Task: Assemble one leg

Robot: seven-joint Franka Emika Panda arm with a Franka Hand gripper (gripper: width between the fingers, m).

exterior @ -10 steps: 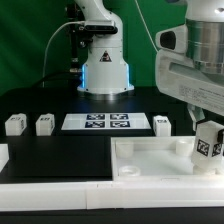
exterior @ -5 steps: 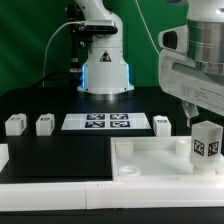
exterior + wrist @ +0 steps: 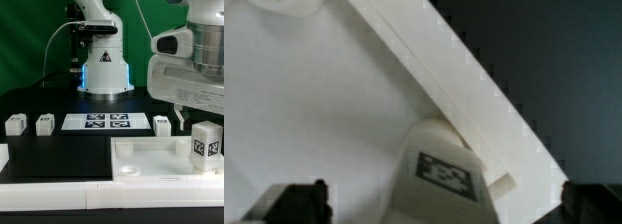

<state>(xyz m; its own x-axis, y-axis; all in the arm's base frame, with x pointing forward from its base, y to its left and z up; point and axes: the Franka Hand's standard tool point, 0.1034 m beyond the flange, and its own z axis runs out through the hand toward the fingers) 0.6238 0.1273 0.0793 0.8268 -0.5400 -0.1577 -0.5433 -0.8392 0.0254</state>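
Note:
A white leg [image 3: 206, 142] with a black-and-white tag stands upright on the right part of the big white tray-like piece [image 3: 150, 158]. My gripper [image 3: 190, 118] is around the leg's top, open and holding nothing. In the wrist view the leg [image 3: 446, 168] stands on the tray-like piece [image 3: 313, 100], between my two dark fingers [image 3: 299, 203] and apart from both. My gripper [image 3: 446, 208] is spread wider than the leg.
Three more white legs stand on the black table: two at the exterior view's left [image 3: 14, 124] [image 3: 44, 124] and one at the right [image 3: 162, 123]. The marker board [image 3: 96, 122] lies between them. The arm's base [image 3: 103, 65] stands behind.
My gripper has let go of the leg. The leg stays upright on the tray-like piece.

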